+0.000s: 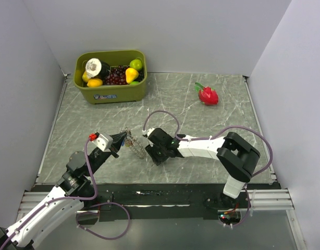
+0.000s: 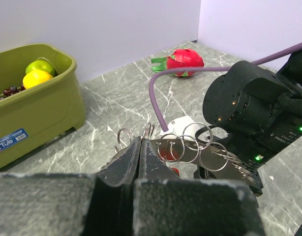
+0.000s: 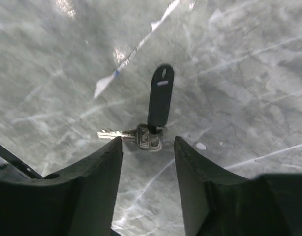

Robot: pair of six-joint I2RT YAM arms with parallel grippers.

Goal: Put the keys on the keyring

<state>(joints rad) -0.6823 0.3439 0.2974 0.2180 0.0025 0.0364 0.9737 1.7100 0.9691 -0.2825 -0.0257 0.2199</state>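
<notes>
My left gripper [image 1: 124, 138] is shut on the keyring [image 2: 191, 144], a metal strip carrying several silver split rings, and holds it well above the table. In the left wrist view its fingers [image 2: 139, 156] are pressed together on the strip's end, and a red key head [image 2: 166, 152] shows behind the rings. The ring bunch [image 1: 135, 148] hangs between the two grippers. My right gripper [image 1: 154, 155] [image 3: 148, 141] is open and points down at the table. Just beyond its fingertips a silver key [image 3: 147, 137] with a black tag [image 3: 161, 101] lies flat, touching neither finger.
A green tub [image 1: 110, 92] of toy fruit stands at the back left. A red dragon fruit toy [image 1: 208, 95] lies at the back right. A purple cable [image 2: 158, 101] loops over my right wrist close to the rings. Grey walls enclose three sides.
</notes>
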